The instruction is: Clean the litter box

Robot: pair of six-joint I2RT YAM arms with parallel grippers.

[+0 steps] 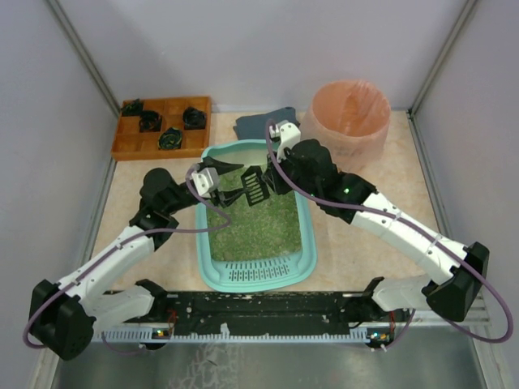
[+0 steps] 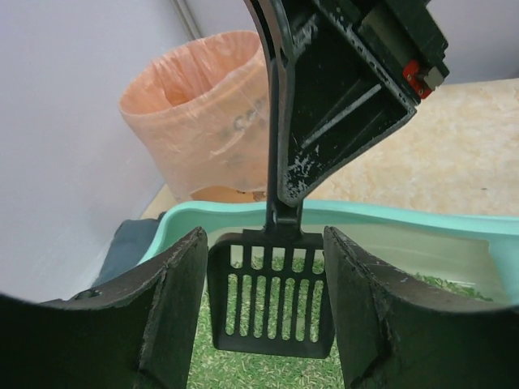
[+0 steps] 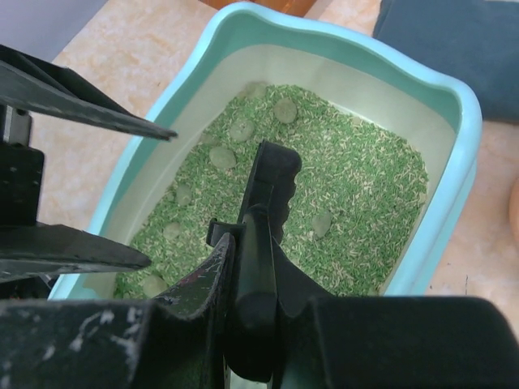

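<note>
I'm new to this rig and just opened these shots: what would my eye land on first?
The large light teal plastic litter box of green granular litter sits mid-table, pale round clumps dotting the litter. Above it the right gripper holds a black slotted plastic scoop by its handle, jaws shut, while the left gripper faces it, jaws open. A round bin lined with a pink bag stands back right.

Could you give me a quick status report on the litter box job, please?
Right gripper shut on scoop handle; left gripper open, facing scoop head. Scoop over litter box, lumps in litter. Nothing blocking.
</note>
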